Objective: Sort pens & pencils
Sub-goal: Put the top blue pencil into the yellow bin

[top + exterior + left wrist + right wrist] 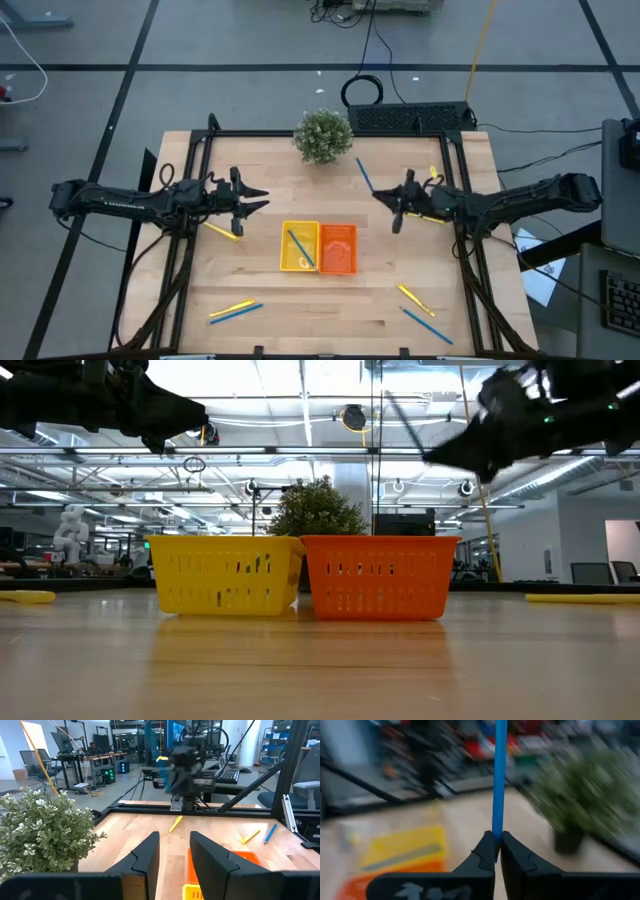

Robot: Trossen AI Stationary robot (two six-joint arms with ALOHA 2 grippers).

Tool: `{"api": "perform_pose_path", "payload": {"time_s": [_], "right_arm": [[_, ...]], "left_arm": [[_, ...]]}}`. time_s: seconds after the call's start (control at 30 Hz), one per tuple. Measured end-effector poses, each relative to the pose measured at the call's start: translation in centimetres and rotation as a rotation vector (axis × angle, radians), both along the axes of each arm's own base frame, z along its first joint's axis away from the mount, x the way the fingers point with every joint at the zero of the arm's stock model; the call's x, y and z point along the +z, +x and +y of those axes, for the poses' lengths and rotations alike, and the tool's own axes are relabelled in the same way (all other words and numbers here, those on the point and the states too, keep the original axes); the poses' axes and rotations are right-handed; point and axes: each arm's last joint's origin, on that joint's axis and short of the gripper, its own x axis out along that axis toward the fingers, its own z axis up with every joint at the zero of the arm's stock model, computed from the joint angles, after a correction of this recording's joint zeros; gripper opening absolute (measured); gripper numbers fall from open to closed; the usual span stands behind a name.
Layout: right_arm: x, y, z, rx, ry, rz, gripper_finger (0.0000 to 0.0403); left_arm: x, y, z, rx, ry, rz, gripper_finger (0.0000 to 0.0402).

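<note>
Right tool clamps a blue pen, raised over the table; left tool hovers parted.

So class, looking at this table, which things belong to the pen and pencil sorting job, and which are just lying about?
Part of the job:
- blue pen held in the right hand
- yellow tray with a blue pen in it
- orange tray
- loose yellow pencils and blue pens

Just lying about:
- potted plant
- black cables

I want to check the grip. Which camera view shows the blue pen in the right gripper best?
The right wrist view: the blue pen stands clamped in the right gripper. The high view shows it small, the low view only as a dark stick, and the left wrist view blurs it.
</note>
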Motion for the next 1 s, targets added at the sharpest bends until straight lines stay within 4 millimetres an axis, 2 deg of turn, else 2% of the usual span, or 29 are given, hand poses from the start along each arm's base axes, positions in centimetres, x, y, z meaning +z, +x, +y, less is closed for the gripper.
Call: {"api": "perform_pose_path", "payload": {"time_s": [0.13,0.27,0.83,1.0], "right_arm": [[0.1,-0.8,0.8,0.161,-0.102,-0.186,0.0],[0.0,-1.3,1.2,0.219,-0.155,-0.259,0.0],[-0.2,-1.3,1.2,0.223,-0.128,-0.242,0.0],[-0.6,-0.5,1.1,0.174,-0.077,-0.132,0.0]], "left_arm": [[0.0,0.0,-0.2,-0.055,0.009,-0.002,0.0115],[0.1,0.0,-0.4,-0.118,0.042,-0.01,0.0115],[0.2,0.0,-0.3,-0.107,0.04,-0.014,0.0115],[0.2,0.0,-0.3,-0.096,0.043,-0.019,0.0115]]}}
